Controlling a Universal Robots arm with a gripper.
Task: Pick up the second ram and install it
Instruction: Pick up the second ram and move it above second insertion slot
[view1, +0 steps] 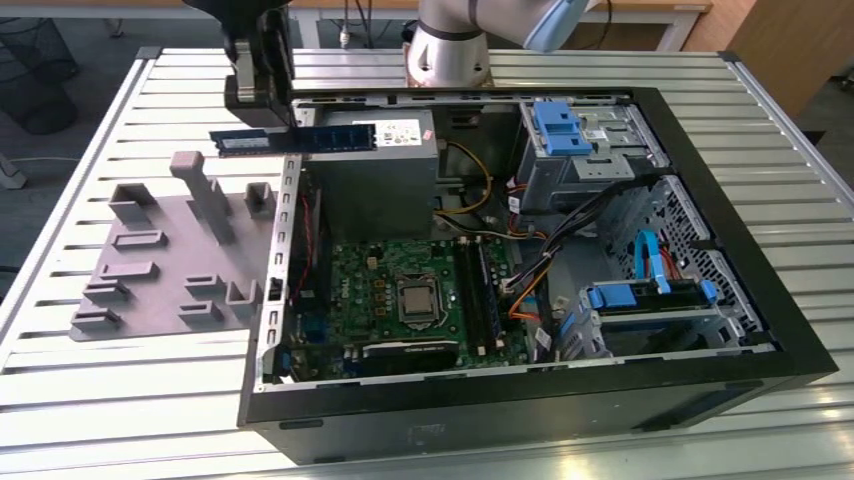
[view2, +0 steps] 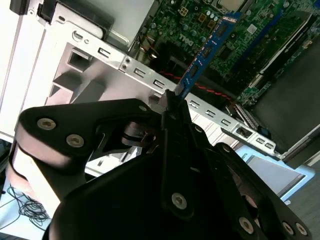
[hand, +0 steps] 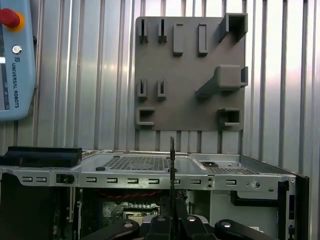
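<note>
Over the open black computer case's (view1: 283, 240) metal rim, the black gripper (view1: 260, 126) is clenching the long, thin blue-green circuit-board ram (view1: 334, 137), its long axis running level across the exterior view's left and right.

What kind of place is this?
Probably a robot workshop or lab. A gripper holds a memory stick by an open computer case, which sits on a ribbed metal table beside a grey holder tray.
</note>
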